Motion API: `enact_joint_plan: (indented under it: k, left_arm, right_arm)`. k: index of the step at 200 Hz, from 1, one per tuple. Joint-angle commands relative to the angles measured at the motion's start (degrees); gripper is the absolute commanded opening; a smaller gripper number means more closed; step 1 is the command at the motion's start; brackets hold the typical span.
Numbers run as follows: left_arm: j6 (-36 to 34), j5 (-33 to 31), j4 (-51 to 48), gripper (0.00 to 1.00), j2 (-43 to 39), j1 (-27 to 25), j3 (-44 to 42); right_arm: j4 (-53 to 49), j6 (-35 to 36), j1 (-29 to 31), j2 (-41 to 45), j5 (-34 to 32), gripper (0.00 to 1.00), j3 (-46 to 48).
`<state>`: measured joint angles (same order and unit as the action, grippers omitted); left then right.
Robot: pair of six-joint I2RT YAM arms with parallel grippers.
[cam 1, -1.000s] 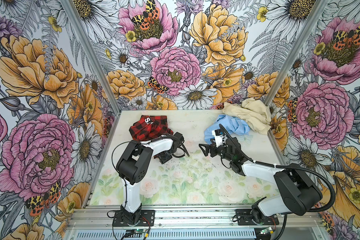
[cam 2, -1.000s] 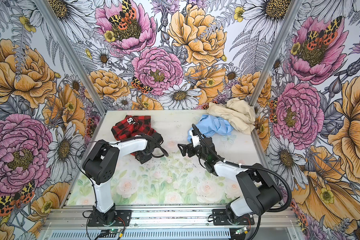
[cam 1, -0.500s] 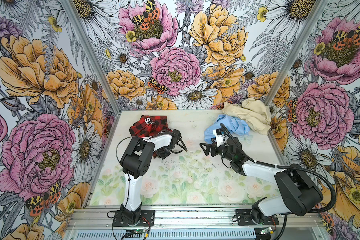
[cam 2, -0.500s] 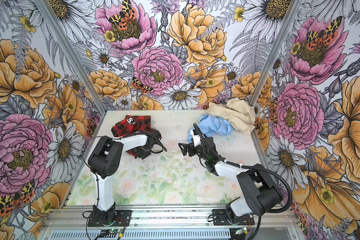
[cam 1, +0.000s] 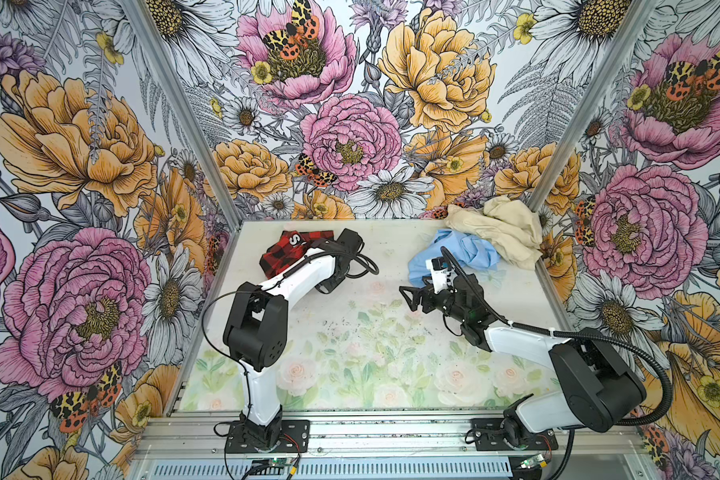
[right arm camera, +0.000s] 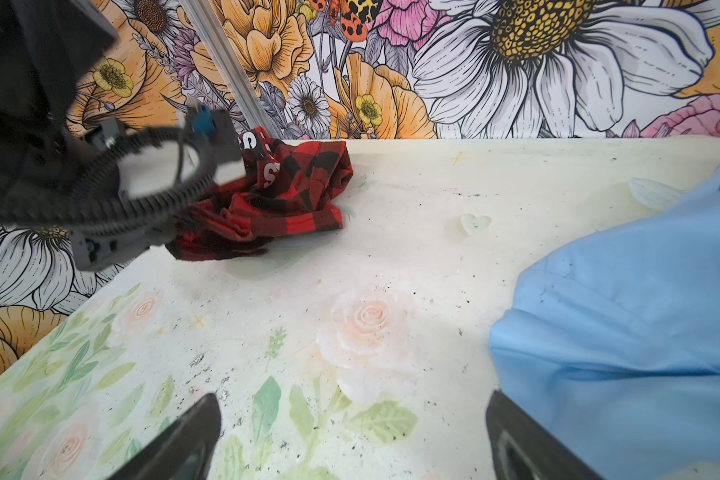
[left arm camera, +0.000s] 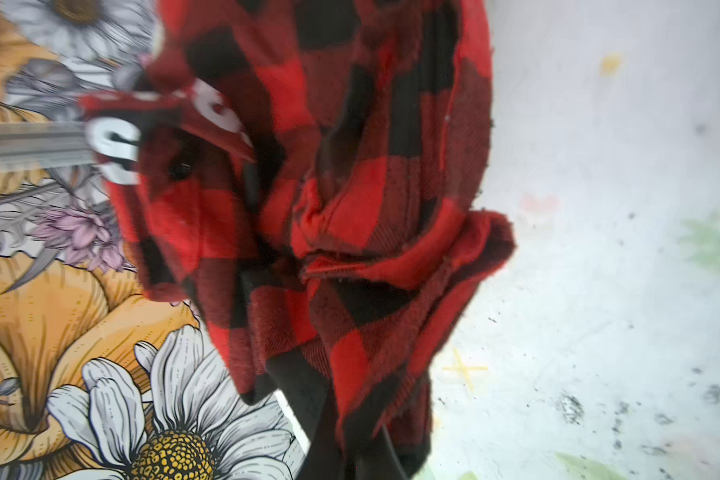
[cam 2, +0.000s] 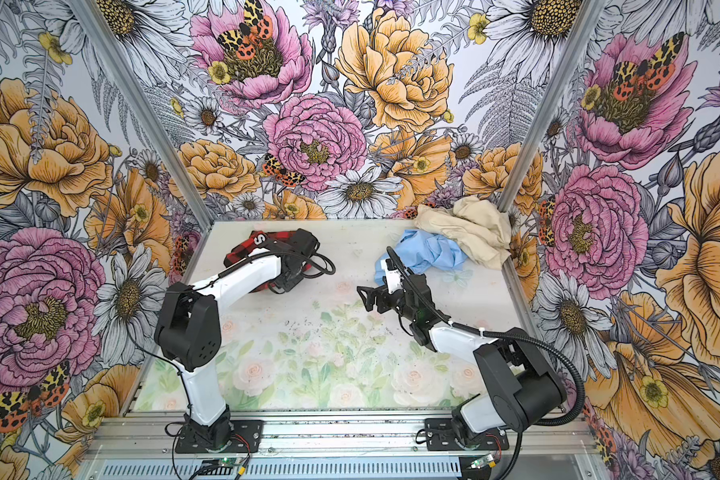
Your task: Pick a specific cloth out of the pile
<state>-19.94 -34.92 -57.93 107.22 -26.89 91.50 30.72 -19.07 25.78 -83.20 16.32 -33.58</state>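
- Position: the cloth (cam 1: 285,257), red-and-black check, lies at the far left of the surface (cam 1: 371,353), close to the back wall. It is well apart from the pile (cam 1: 481,243).
- The pile sits in the far right corner. It is now only the light blue cloth (cam 1: 454,253) with the beige cloth (cam 1: 499,232) lapping over its far side.
- Left fingers (cam 2: 283,286): together and buried in the plaid. The fabric bunches up toward them in the left wrist view and fills most of that frame (left arm camera: 350,208). I judge this a clamp on the cloth.
- Right fingers (right arm camera: 175,440): wide apart and holding nothing. They hover low over bare surface, with the blue cloth just beside one of them.
- Progress: the sorting out looks done, since no plaid touches the other two cloths.
- The grip appears made. From the right wrist view (right arm camera: 292,195) most of the cloth rests on the surface. I cannot tell whether any edge is clear of it.
- Left to do, by my reckoning: lift it and carry it off. No drop-off spot is marked.
- Writing: black patch (cam 1: 295,239) with a white capital "S", readable in both top views.
- The right wrist view shows one "S" shape on a folded band.
- The left wrist view shows more white letters, one of them a clear "S". No brand name is legible.
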Motion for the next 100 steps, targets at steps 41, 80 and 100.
enact_joint_plan:
  k: [41,80,100]
  left_arm:
    - [-0.86,1.38,2.12,0.00,7.98,10.64,20.40]
    - [1.44,6.72,2.68,0.00,16.18,17.95,27.60]
    - [3.51,11.00,5.28,0.00,19.93,20.98,28.67]
  right_arm:
    - [1.80,-0.50,-0.37,0.39,0.31,0.99,-0.09]
    - [1.60,-0.22,-0.35,0.30,0.19,0.99,-0.20]
    - [1.61,-0.12,-0.35,-0.19,0.19,0.99,-0.30]
